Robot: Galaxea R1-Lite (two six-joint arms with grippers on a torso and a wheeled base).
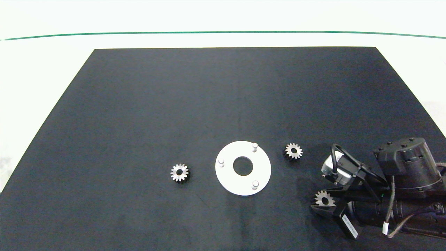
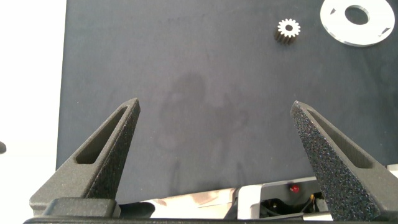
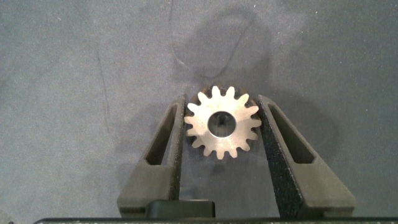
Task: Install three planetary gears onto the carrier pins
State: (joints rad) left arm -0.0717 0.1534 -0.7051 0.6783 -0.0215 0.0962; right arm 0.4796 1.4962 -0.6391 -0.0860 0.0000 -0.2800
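The white carrier disc point(image 1: 226, 177) lies flat on the black mat, its three carrier pins point(image 1: 255, 146) point(image 1: 221, 162) point(image 1: 255, 183) bare. One planetary gear point(image 1: 179, 172) rests left of the disc, another point(image 1: 293, 151) to its upper right. A third gear point(image 1: 324, 198) point(image 3: 222, 122) sits between the fingers of my right gripper point(image 1: 318, 201) point(image 3: 222, 102), which is shut on it at the mat's lower right, right of the disc. My left gripper point(image 2: 216, 104) is open and empty over bare mat, out of the head view; its wrist view shows the left gear point(image 2: 288, 29) and the disc point(image 2: 341, 25) farther off.
The black mat point(image 1: 139, 104) covers most of the white table point(image 1: 41, 69). A green line point(image 1: 223, 32) runs along the far side of the table. The right arm's dark body point(image 1: 407, 174) fills the lower right corner.
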